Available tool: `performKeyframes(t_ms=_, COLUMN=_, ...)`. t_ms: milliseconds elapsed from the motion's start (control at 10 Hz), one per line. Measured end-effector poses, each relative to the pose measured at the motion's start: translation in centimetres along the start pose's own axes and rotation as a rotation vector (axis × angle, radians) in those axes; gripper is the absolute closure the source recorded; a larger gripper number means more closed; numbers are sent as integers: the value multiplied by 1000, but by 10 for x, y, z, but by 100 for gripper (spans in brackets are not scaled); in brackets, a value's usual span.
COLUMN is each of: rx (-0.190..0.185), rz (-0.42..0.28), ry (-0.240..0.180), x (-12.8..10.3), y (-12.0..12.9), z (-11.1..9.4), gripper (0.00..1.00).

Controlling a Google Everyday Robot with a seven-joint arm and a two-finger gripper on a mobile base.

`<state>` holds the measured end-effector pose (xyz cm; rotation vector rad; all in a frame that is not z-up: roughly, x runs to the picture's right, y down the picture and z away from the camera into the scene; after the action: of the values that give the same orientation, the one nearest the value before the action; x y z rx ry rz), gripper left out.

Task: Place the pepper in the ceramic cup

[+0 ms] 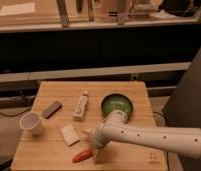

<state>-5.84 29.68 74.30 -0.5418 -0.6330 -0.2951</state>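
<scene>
The red-orange pepper lies on the wooden table near its front edge. My gripper reaches in from the right on a white perforated arm and sits right beside the pepper's right end, low over the table. The white ceramic cup stands upright at the table's left edge, well to the left of the pepper and the gripper.
A green bowl sits behind the arm. A white tube lies in the middle, a pale rectangular block in front of it, and a dark grey bar to the left. A dark shelf unit stands behind the table.
</scene>
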Motion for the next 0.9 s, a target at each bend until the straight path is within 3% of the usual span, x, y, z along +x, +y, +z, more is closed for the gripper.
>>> performKeyframes(t_ms=900, rx=-18, rz=6, ry=-99, x=2, y=-4, z=18, gripper=20)
